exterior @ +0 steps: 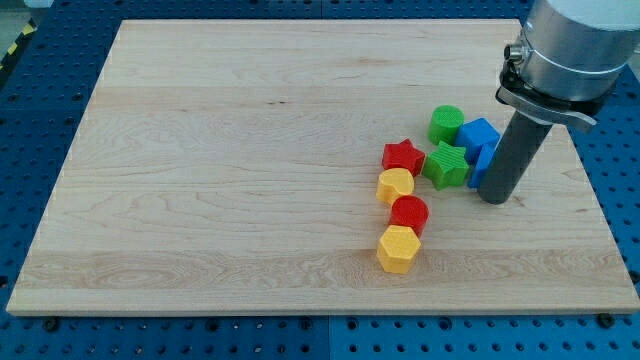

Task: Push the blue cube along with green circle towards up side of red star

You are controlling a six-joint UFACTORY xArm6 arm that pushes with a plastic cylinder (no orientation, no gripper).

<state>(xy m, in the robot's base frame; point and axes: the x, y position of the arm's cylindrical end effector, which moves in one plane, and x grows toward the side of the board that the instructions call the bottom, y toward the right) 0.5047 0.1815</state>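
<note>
The blue cube [478, 133] sits on the board's right part, touching the green circle [446, 124] on its left. The red star [403, 156] lies lower and to the left of both. My tip [497, 199] rests on the board just below and to the right of the blue cube. The rod hides the right side of a second blue block [485, 160] that lies under the cube.
A green star [446, 165] sits between the red star and the blue blocks. Below the red star run a yellow round block [395, 185], a red circle [409, 213] and a yellow hexagon [397, 249]. The wooden board [220, 160] has its right edge near the rod.
</note>
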